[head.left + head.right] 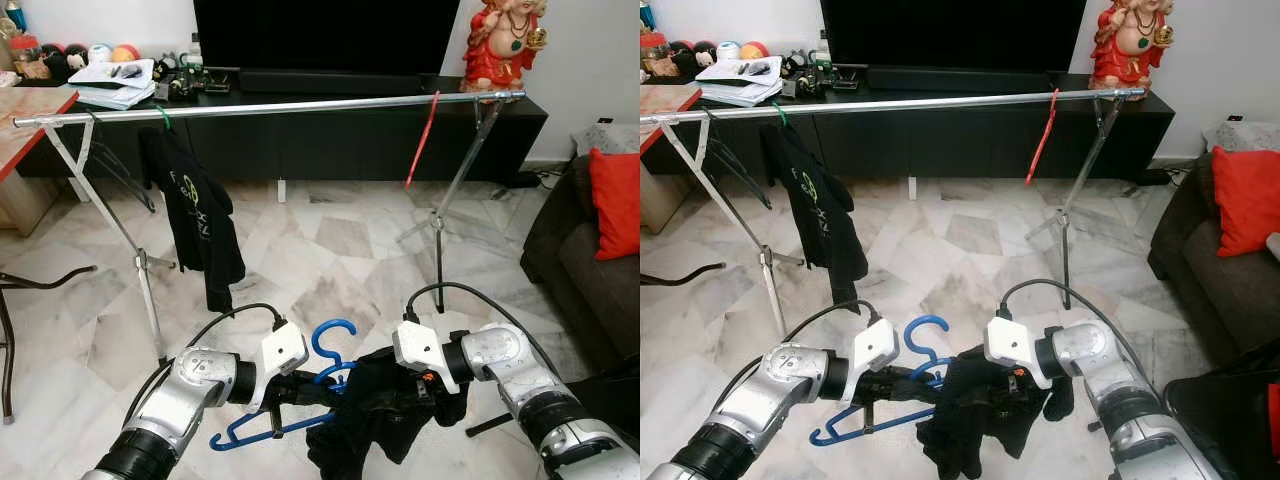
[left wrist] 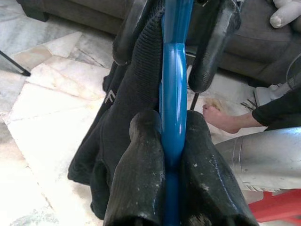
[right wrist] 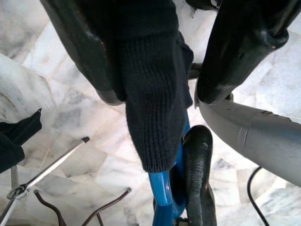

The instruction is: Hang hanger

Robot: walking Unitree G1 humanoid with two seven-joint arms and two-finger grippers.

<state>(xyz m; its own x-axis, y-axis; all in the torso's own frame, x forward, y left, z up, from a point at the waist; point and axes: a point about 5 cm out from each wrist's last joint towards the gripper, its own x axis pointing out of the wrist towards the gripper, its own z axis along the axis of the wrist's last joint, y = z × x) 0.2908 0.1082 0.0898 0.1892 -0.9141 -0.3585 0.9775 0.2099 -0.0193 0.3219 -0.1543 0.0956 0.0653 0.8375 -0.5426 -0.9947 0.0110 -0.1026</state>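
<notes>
My left gripper (image 1: 300, 386) is shut on the blue plastic hanger (image 1: 335, 324), held low over the floor. In the left wrist view its two pads (image 2: 141, 155) pinch the blue bar (image 2: 173, 84). A black garment (image 1: 385, 425) with a ribbed cuff (image 3: 150, 108) drapes over the hanger and hangs down. Opposite, my right gripper (image 1: 992, 396) reaches into the garment. Its fingers (image 3: 235, 56) stand apart on either side of the cuff and the hanger. The silver clothes rail (image 1: 270, 107) runs across the room ahead, well above both grippers.
On the rail hang a black T-shirt (image 1: 200, 215) on a green hanger at the left and a bare red hanger (image 1: 422, 140) at the right. A dark sofa (image 1: 590, 270) with a red cushion (image 1: 615, 200) stands to the right. A person's foot (image 2: 221, 117) rests nearby.
</notes>
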